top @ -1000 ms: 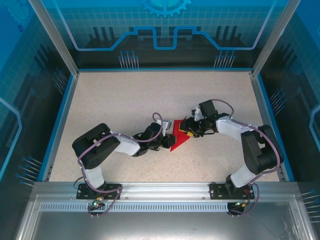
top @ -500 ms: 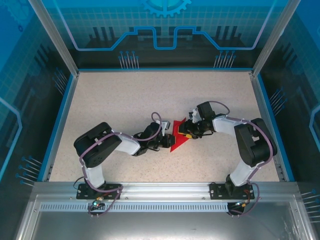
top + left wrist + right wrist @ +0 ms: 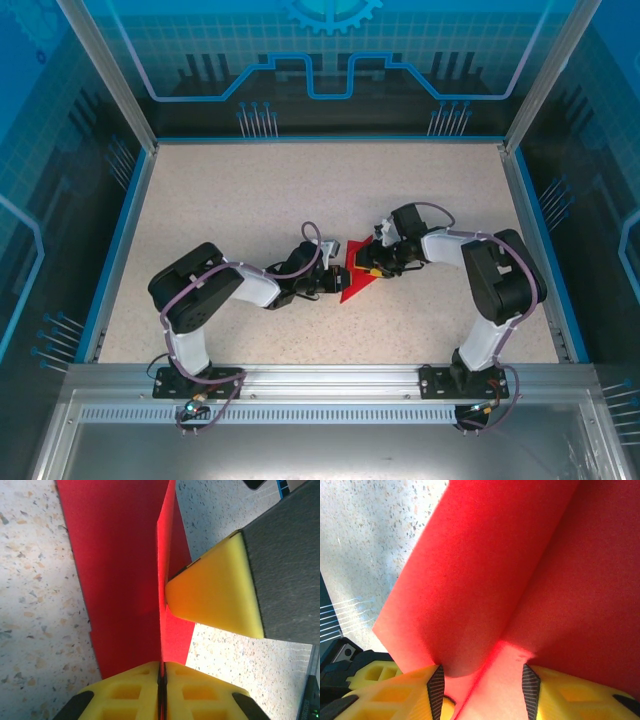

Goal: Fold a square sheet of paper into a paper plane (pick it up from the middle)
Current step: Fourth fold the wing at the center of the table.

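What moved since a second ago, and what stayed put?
The right arm swung its elbow in toward the left, and the right gripper came down a little toward the red paper. Nothing was grabbed or let go. The left gripper stays shut on the paper's edge, and the paper stays where it was.

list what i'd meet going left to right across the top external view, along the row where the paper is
left arm → left claw → red paper → right claw → right arm
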Robot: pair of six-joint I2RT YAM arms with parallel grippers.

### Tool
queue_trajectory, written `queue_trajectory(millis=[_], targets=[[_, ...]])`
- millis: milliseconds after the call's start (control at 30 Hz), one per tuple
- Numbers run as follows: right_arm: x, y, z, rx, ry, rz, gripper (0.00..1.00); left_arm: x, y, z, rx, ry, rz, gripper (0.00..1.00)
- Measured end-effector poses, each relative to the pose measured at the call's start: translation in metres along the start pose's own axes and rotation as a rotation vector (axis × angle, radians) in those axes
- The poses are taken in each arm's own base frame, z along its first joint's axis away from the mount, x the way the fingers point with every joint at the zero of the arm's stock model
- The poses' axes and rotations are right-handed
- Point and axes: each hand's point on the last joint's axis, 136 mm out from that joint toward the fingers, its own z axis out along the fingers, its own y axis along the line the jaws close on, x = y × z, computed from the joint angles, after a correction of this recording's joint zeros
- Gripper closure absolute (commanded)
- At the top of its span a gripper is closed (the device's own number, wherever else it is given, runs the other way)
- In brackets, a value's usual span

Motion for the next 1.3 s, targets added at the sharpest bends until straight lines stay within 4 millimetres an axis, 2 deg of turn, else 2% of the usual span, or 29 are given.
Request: queue_trajectory(millis=[167,433,667,800,900,1000,1300], targets=[[-0.002,0.000,0.000,0.005,0.002,0.001,0.52,0.001,0.001,0.001,0.002,0.008,-0.003,0.85],[-0.008,-0.002,0.000,0.047,-0.001,0.008,0.52,0.000,-0.002,-0.001,0.013,0.006,-0.021,0.62],[-0.009,-0.004,0.001,0.093,0.006,0.016,0.51,-0.007,-0.010,-0.022,0.016,-0.022,-0.022,0.53],[-0.009,-0.004,0.001,0.110,0.013,0.020,0.50,-0.015,-0.012,-0.035,0.003,-0.054,-0.026,0.57],[-0.010,-0.004,0.002,0.125,0.014,0.026,0.49,-0.018,-0.015,-0.038,0.009,-0.061,-0.033,0.67],[-0.010,-0.005,0.002,0.139,0.018,0.040,0.48,-0.017,-0.017,-0.034,0.022,-0.043,-0.056,0.76],[-0.011,-0.005,0.003,0.175,0.026,0.082,0.47,-0.015,-0.020,-0.014,0.046,0.011,-0.110,0.84]])
